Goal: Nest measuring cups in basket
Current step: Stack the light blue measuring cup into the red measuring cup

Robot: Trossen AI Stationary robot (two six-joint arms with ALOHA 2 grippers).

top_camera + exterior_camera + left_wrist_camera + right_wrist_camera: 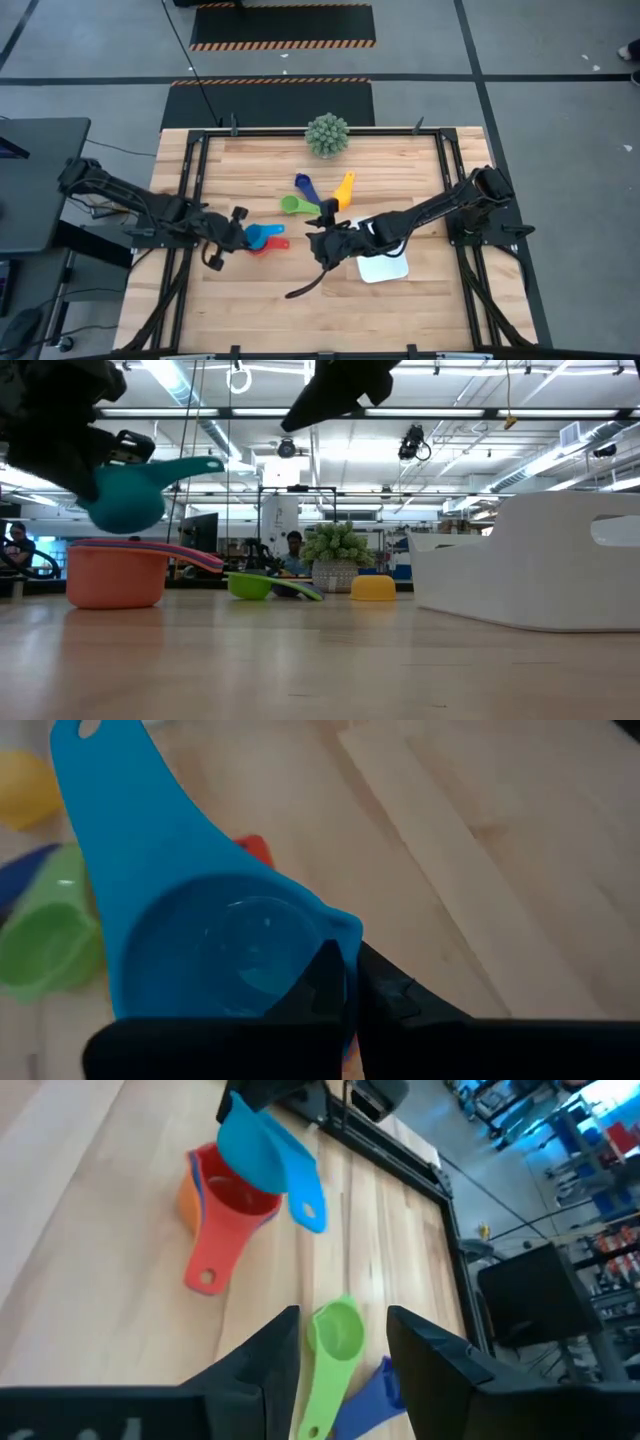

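Nearest the front edge of the wooden bench (250, 300): bare planks only.

Next back, right of centre: white basket (385, 268), flat on the bench, partly under the right arm. Low view gives its tall white wall close at the right side.

Right gripper (322, 245) just left of the basket, above the bench, fingers parted and holding nothing. Right wrist view: the two dark fingers (262, 1365) stand apart, with the green measuring cup (332, 1342) showing on the bench in the gap between them.

Same depth, left of centre: left gripper (238, 232) pinched tight on the rim of the light blue measuring cup (262, 235). Cup off the bench, tilted, handle pointing away from the gripper. Left wrist view: fingers closed together on the cup's edge.

Directly beneath the blue cup: red measuring cup (222, 1215) seated inside an orange one (115, 575), both standing on the bench, red handle lying flat. A thin purple edge between the two in the low view; cannot tell more.

Farther back, near bench centre: green cup, dark blue measuring cup (305, 184) and yellow measuring cup (343, 190), lying close together with green and dark blue handles converging, none nested, none in the basket.

Far edge of the bench: spiky green plant (327, 134) in a small pot, apart from the cups.

Beyond the bench, low view: workshop room, ceiling lights, a seated person (293, 550) behind the plant.
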